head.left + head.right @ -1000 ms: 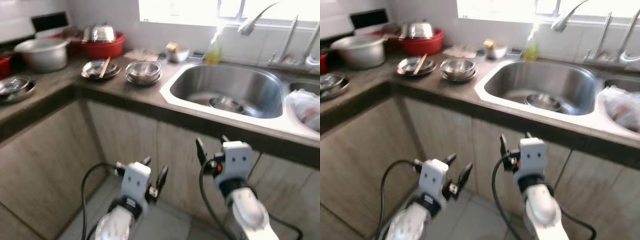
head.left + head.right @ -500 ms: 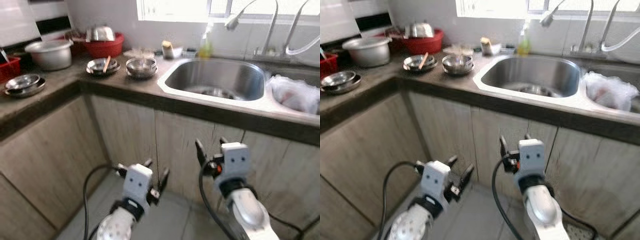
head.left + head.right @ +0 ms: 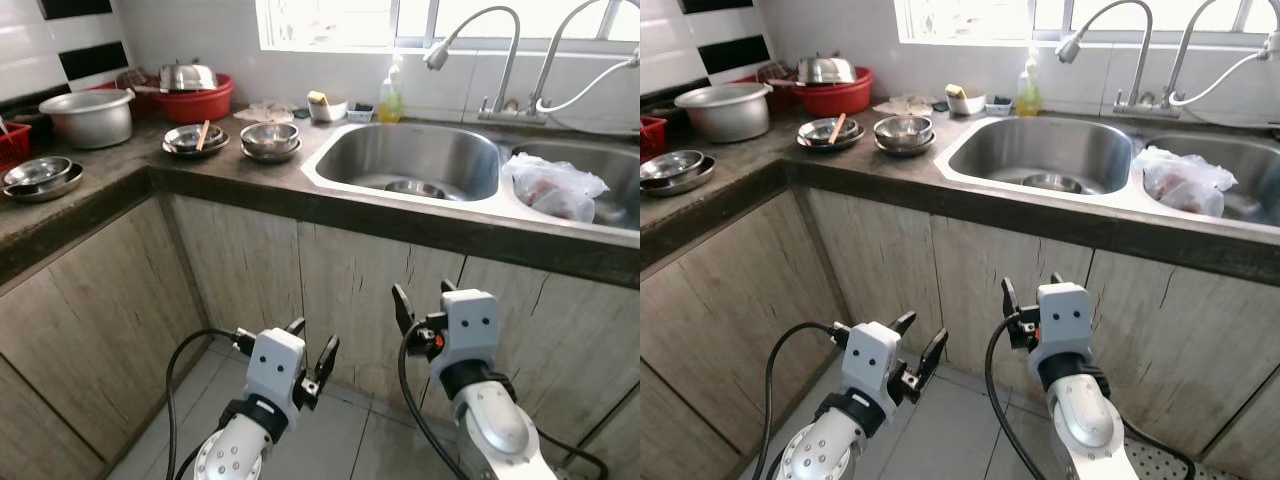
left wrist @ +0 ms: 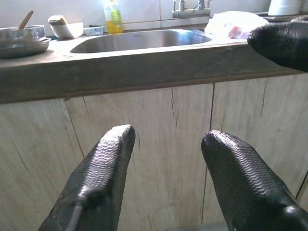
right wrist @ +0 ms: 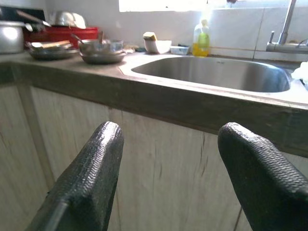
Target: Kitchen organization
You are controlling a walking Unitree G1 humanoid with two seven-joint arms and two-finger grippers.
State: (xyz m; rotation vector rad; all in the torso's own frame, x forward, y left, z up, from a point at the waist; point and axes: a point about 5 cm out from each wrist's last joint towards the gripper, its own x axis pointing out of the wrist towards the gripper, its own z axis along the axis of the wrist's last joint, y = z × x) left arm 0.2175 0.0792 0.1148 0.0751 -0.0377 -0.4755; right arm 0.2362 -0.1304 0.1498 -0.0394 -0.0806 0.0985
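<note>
On the counter (image 3: 120,185), 2 stacked bowls (image 3: 269,139) lie left of the sink (image 3: 420,160), a pot (image 3: 86,115) farther left, a soap bottle (image 3: 390,98) behind the sink, a bag (image 3: 553,186) in the right basin.

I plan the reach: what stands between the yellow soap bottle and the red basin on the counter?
In the left eye view, a white bowl and a crumpled cloth lie between the soap bottle and red basin.

The second steel sink basin (image 3: 600,175) on the right was cut off by the picture's edge, and what the crumpled white plastic bag (image 3: 555,186) in it held could not be made out. The red plastic crate (image 3: 10,145) at far left was cropped too. The small white bowl (image 3: 327,107) by the window held a yellow sponge.
</note>
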